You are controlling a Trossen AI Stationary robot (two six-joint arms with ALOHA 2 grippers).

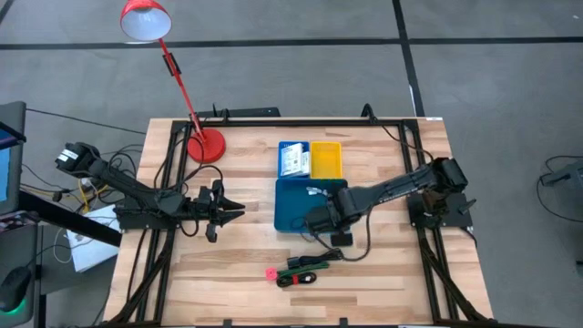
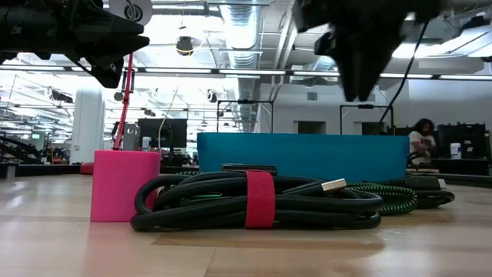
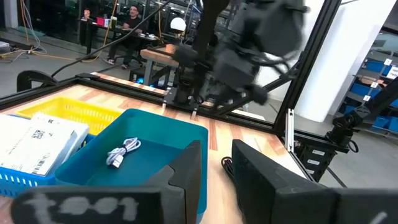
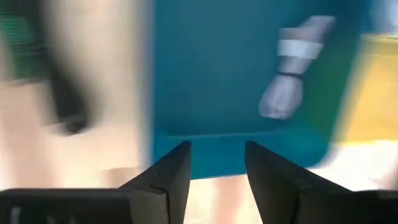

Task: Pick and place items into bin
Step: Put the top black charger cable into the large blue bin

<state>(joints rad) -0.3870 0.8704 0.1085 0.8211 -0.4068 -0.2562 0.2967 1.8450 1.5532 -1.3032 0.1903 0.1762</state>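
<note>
Now over the near edge of the teal tray (image 1: 290, 211), right gripper (image 4: 216, 163) empty, fingers parted, nothing between them. Small white bundled cable (image 3: 122, 150) already in that tray; white packets (image 1: 292, 159) in the blue tray (image 1: 281, 170), yellow tray (image 1: 326, 159) beside it. Still out on the table, near side: pink block (image 1: 271, 273), black cable coil (image 2: 254, 201), green-and-black cable (image 1: 299, 279), small black piece (image 1: 341, 240). Best next: drop straight onto the closest piece, square the fingers across its narrow side, close only once low. Left gripper (image 1: 230, 210) waiting left of the trays, fingers slightly apart.
</note>
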